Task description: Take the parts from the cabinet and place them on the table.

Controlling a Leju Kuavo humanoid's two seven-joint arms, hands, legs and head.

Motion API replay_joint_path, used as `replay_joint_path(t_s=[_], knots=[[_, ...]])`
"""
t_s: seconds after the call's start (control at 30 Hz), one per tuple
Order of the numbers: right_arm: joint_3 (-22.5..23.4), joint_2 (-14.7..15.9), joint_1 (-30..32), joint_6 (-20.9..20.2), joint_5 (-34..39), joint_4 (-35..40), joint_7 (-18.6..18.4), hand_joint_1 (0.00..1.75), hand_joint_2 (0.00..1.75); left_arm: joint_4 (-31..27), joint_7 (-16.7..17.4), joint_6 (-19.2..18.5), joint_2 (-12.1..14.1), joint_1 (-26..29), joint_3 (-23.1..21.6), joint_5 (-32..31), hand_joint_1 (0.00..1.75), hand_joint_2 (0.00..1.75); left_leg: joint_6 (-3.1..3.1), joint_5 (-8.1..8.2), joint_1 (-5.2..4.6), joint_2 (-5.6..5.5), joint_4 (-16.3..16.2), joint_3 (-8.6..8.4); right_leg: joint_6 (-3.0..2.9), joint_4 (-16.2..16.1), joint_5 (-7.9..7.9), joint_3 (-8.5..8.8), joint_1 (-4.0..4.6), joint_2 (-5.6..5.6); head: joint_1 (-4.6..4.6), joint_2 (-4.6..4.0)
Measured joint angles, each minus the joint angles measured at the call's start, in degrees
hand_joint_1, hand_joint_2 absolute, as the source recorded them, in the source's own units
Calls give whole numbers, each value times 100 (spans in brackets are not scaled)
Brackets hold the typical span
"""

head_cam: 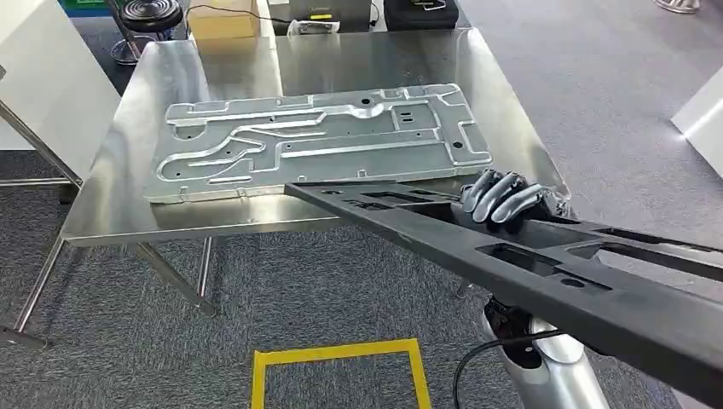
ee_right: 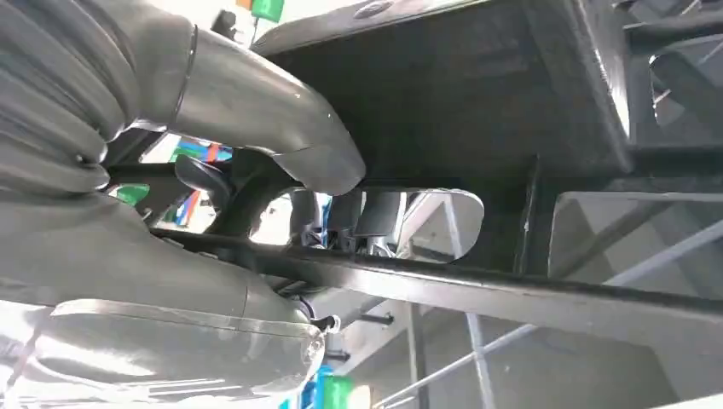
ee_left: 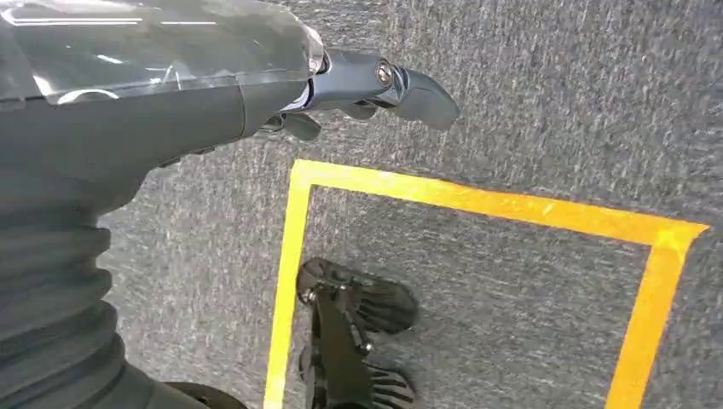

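Nearest, the right hand (head_cam: 503,196) grips a long black frame (head_cam: 546,273), its fingers (head_cam: 490,194) curled over the frame's upper rail; in the right wrist view the thumb (ee_right: 281,136) sits under the frame (ee_right: 477,102) and the darker fingers pass through a slot in it. The frame's long axis runs from the lower right, close to the robot, up and left toward the bench (head_cam: 128,196), and its far tip already overhangs the bench's near edge, just beside the near edge of a grey metal plate (head_cam: 324,141) lying flat there. So the part extends to both sides of the holding hand, and the right arm is the nearer one for setting it down; I judge the next move has to carry the frame further over the bench without striking the plate.

The left hand (ee_left: 367,89) hangs low over the carpet, holding nothing, fingers loosely apart.

Below, yellow tape (head_cam: 337,354) marks a square on grey carpet. Beyond the bench's far edge stand a cardboard box (head_cam: 222,19) and a black stool (head_cam: 149,15).
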State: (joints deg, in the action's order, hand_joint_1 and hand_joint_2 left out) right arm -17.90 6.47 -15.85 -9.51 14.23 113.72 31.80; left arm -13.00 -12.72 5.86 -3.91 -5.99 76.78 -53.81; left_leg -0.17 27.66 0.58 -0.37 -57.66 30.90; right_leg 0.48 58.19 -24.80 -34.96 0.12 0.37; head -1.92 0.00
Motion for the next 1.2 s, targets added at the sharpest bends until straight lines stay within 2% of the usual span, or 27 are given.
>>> replay_joint_path(t_s=[0.03,0.07,0.1,0.13,0.17,0.2,0.23,0.27,0.3,0.37,0.4,0.43,0.53,0.6,0.63,0.7,0.73,0.77,0.8,0.87,0.9,0.93,1.03,1.07,1.1,1.13,1.2], knots=[[0,0,-1,-22,-2,0,-2,175,175,0,0,0,0,-5,-4,-2,0,175,-34,11,-6,3,23,-25,-28,-40,5,18,-8,4,-2,0],[0,-7,0,-44,0,2,-2,175,175,-4,0,2,13,-16,-13,-4,0,175,-63,65,-2,6,-17,-27,-54,-111,23,86,-80,-7,0,0],[2,-11,-17,-79,0,0,-7,175,175,-4,-2,2,13,-24,-15,-2,0,175,-83,155,-4,8,-209,43,-85,-146,8,128,-73,-9,-2,0],[2,-22,-40,-99,0,-6,-11,175,175,-2,0,2,9,-28,-15,-2,0,175,-91,351,3,7,-620,246,-116,-146,-8,151,-66,-22,-2,0],[5,-39,-45,-116,0,-20,-15,175,175,-4,7,2,11,-23,-15,2,0,175,-109,565,12,7,-1152,535,-142,-143,-32,174,-55,-28,-2,0],[2,-52,-45,-136,0,-35,-31,175,175,-4,15,4,13,-13,-15,11,0,175,-123,704,13,7,-1592,795,-151,-141,-54,192,-47,-29,-2,0],[2,-66,-45,-158,2,-53,-44,175,175,-4,18,4,13,-2,-15,20,0,175,-131,709,13,7,-1861,991,-152,-136,-77,214,-44,-27,-2,0],[2,-76,-45,-184,2,-70,-55,175,175,-4,18,4,15,6,-15,28,0,175,-135,572,13,7,-1824,1038,-148,-130,-104,243,-44,-21,-2,0],[2,-85,-45,-190,2,-81,-61,175,175,-4,18,4,17,8,-15,37,0,175,-133,321,13,8,-1536,954,-141,-122,-137,283,-44,-17,-2,0],[2,-114,-53,-199,2,-94,-61,175,175,-4,18,4,28,7,-15,52,0,175,-103,-337,14,10,-454,523,-107,-93,-229,390,-45,-16,-2,0],[2,-120,-63,-199,2,-109,-61,175,175,-4,18,4,28,13,-15,70,0,175,-68,-369,12,11,-186,409,-81,-85,-267,394,-41,-18,0,0],[2,-131,-83,-210,2,-120,-61,175,175,-4,18,7,28,1,-15,83,0,175,-45,-320,-7,9,-55,358,-45,-30,-289,367,7,2,-2,0],[0,-151,-85,-285,0,-160,-57,175,175,-4,24,33,28,17,-13,120,0,175,45,-290,-16,-5,-88,388,35,-69,-310,370,-6,-2,0,0],[5,-151,6,-403,-64,-162,31,175,175,-4,9,20,22,13,-11,146,0,175,108,-294,23,-4,-22,312,106,68,-412,360,-25,-6,0,0],[4,-151,61,-457,-105,-160,96,175,175,-4,-2,15,22,13,-11,155,0,175,141,-272,24,-1,-19,294,138,381,-567,191,-33,-10,0,0],[0,-151,231,-531,-177,-162,203,175,175,-4,-13,15,22,19,0,190,0,175,168,-237,17,-1,-23,274,176,1291,-916,-352,-65,-11,0,0],[-2,-153,334,-564,-210,-164,249,175,175,-4,-22,13,22,28,11,206,0,175,170,-213,15,-2,-24,257,184,1597,-955,-563,-71,-11,0,0],[-4,-155,417,-614,-245,-175,278,175,175,-4,-28,13,17,47,15,210,0,175,166,-185,14,-4,-25,223,185,1649,-852,-657,-79,-11,0,0],[-6,-157,463,-647,-276,-190,304,175,175,-4,-33,13,7,69,18,227,0,175,157,-154,13,-4,-25,176,175,1446,-635,-610,-83,-11,-2,0],[-13,-184,531,-743,-345,-199,372,175,175,-4,-41,15,-20,79,24,267,0,175,135,-81,11,-4,-23,57,119,513,-29,-227,-79,-12,0,0],[-13,-210,560,-783,-385,-199,398,175,175,-4,-52,20,-48,82,33,300,0,175,115,-42,13,-4,-8,33,68,71,123,-59,-62,-22,0,0],[-11,-240,583,-815,-413,-205,420,175,175,-4,-59,24,-59,75,52,308,0,175,75,-17,-19,-6,-22,14,42,-1,32,11,-14,-30,0,0],[11,-306,701,-870,-485,-182,435,175,175,-4,-72,17,-74,85,98,304,0,175,-19,14,6,1,37,-26,-34,-21,-15,12,9,-2,0,0],[39,-336,783,-914,-538,-138,443,175,175,-4,-72,15,-74,75,101,291,0,175,-68,49,-20,6,42,-62,-63,-97,-9,67,-45,3,-2,0],[68,-371,877,-944,-594,-94,463,175,175,-4,-76,11,-74,82,103,269,0,175,-81,99,8,7,-74,-43,-91,-150,-15,143,-52,-7,-2,0],[83,-394,933,-964,-616,-68,494,175,175,-4,-74,9,-79,85,103,260,0,175,-87,253,8,6,-369,88,-141,-156,-45,187,-58,-32,-2,0],[107,-433,1037,-1003,-662,-52,518,175,175,-4,-76,2,-83,104,107,254,0,175,-115,643,14,8,-1313,596,-172,-153,-103,250,-44,-34,-2,0]])
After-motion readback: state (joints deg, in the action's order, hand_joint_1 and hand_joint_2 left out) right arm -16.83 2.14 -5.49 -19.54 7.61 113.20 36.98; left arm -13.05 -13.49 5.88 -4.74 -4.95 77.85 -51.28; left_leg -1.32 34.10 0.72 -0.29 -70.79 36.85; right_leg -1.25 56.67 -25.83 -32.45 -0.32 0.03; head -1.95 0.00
